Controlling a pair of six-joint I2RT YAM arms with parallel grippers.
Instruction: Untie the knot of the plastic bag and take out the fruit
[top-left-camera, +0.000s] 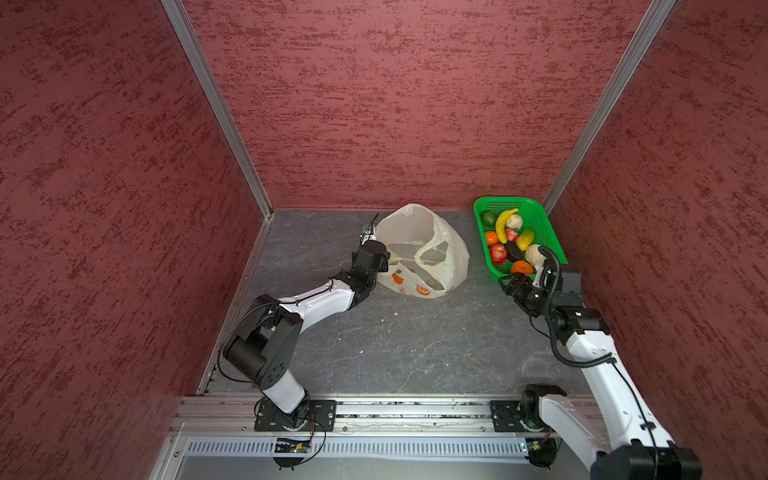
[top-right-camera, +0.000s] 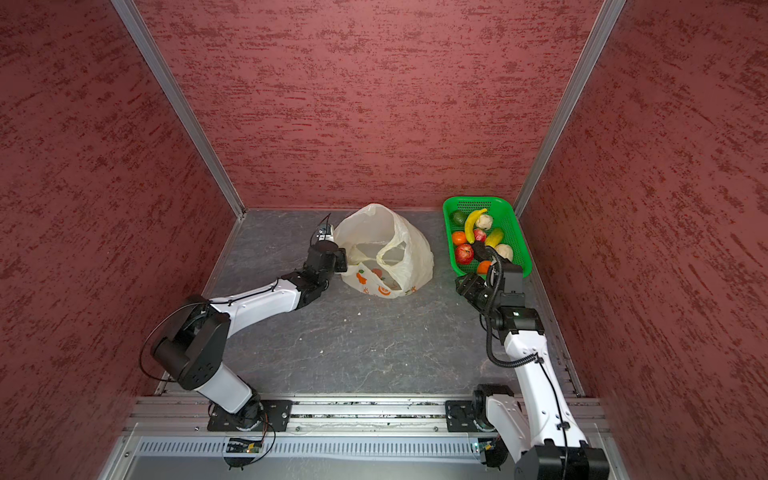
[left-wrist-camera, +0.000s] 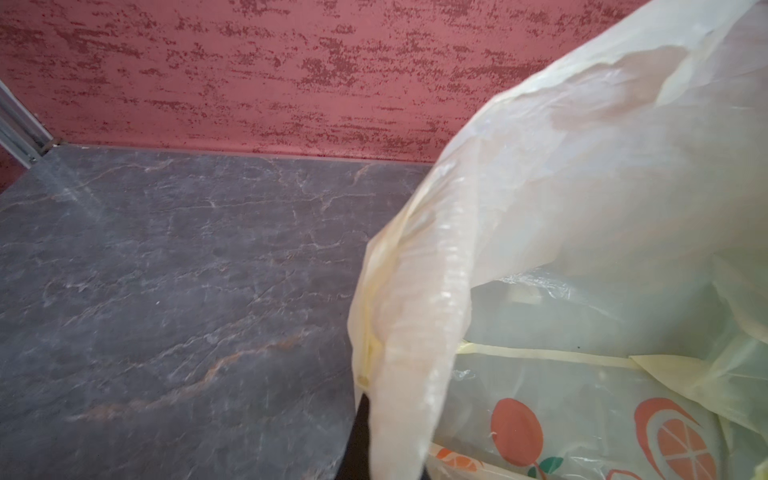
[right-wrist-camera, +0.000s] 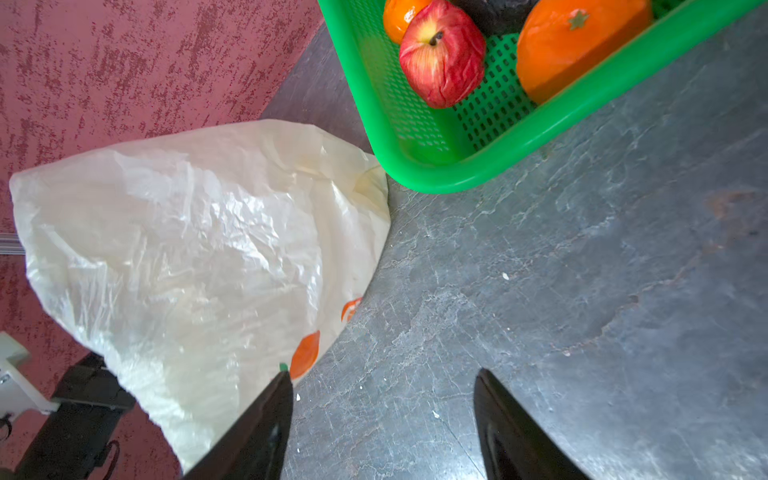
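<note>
The plastic bag (top-left-camera: 419, 245) sits on the bench (top-left-camera: 395, 340) in the middle of both top views, near the back wall. Its mouth gapes upward. No knot shows, and the handles stand apart as loose loops. The fruit (top-left-camera: 509, 241) lies in the green basket (right-wrist-camera: 453, 180) at the right of the frame, with an apple (right-wrist-camera: 442, 54) and an orange (right-wrist-camera: 577, 45) closest to its near corner. A faint round shape shows low in the bag, and I cannot tell if it is a last piece or only print.

The left pincer (left-wrist-camera: 363, 424) is closed on the bag's rim at the left side of its mouth and holds it up. The right pincer (right-wrist-camera: 382, 374) is open and empty, above bare bench between the bag and the basket's corner.

The film is thin and slick, so it may slide out of the left grip and the mouth would fall shut. A stronger pull could drag or tip the light bag. A reach into it could snag a handle loop. The right arm is close enough to the basket to nudge it.

No words can be read. The bag shows only printed oranges and green leaves.
</note>
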